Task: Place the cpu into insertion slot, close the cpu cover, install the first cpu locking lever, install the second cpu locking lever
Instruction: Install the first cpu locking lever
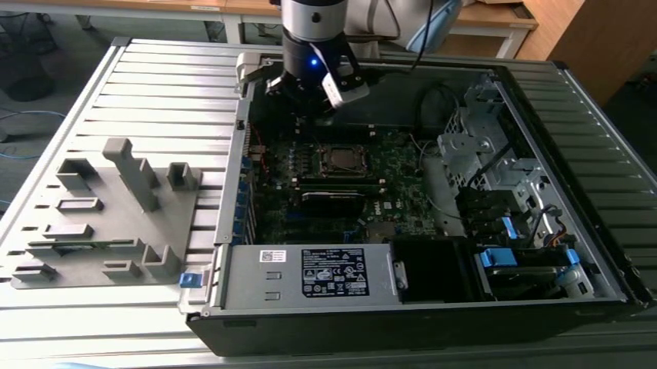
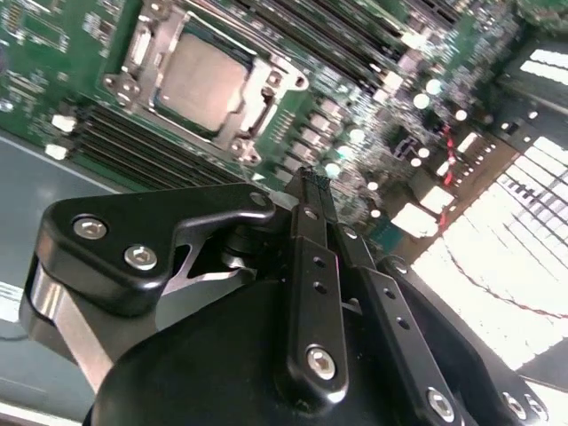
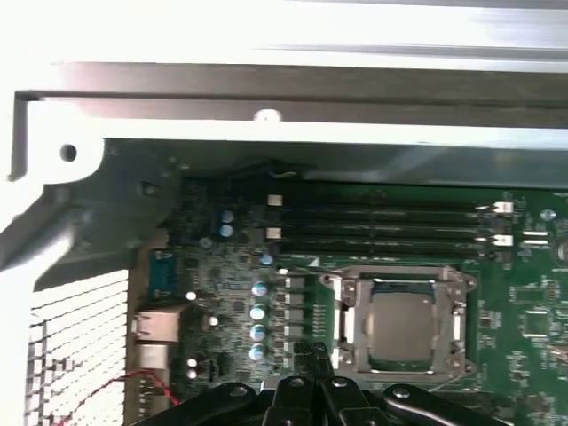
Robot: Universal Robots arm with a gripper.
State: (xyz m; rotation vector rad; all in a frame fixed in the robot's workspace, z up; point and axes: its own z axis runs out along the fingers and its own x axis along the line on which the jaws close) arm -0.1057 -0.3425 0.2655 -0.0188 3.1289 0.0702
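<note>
second wrist view: dull silvery cpu (image 2: pixel 200 80) framed by the cpu cover (image 2: pixel 260 87), claw (image 2: pixel 308 177) pinched together, empty.

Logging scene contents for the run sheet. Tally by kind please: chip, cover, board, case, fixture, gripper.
cpu: 1
cpu cover: 1
green board: 1
computer case: 1
grey fixture plate: 1
gripper: 1
Total: 6
</note>
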